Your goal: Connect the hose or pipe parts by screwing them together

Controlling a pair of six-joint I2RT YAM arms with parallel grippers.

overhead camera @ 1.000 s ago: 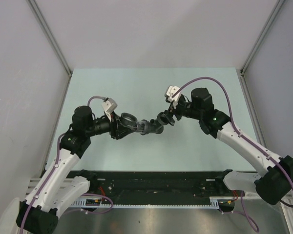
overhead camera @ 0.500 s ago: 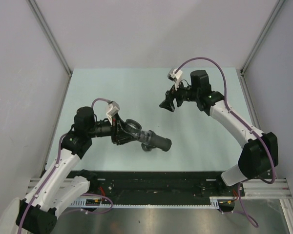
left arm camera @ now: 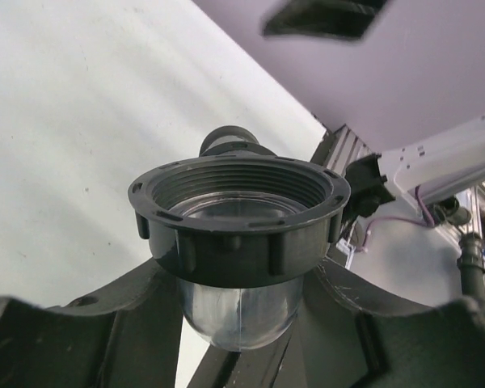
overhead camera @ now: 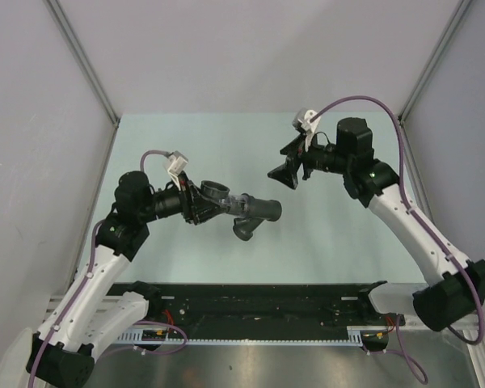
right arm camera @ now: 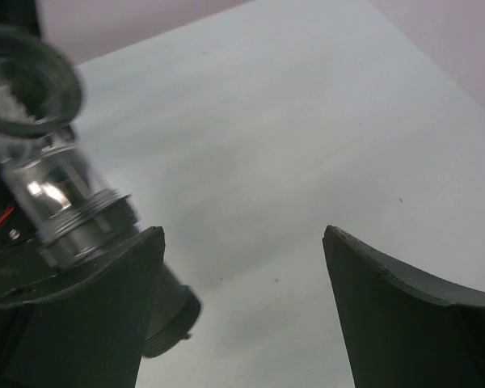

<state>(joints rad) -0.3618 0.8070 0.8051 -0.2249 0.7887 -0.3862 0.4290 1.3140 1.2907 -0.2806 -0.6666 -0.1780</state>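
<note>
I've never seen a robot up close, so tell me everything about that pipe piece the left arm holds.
The pipe assembly is a joined plastic piece: a dark ring nut, ribbed outside and threaded inside, tops a clear rounded body, with dark grey tube stubs branching beyond. The left gripper clamps it by the clear part, fingers on both sides. It seems lifted above the table; nothing else touches it.

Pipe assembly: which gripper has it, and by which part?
The left gripper holds the pipe assembly by its clear section, just below the dark threaded ring. The right gripper is open, apart from it, and holds nothing.
</note>
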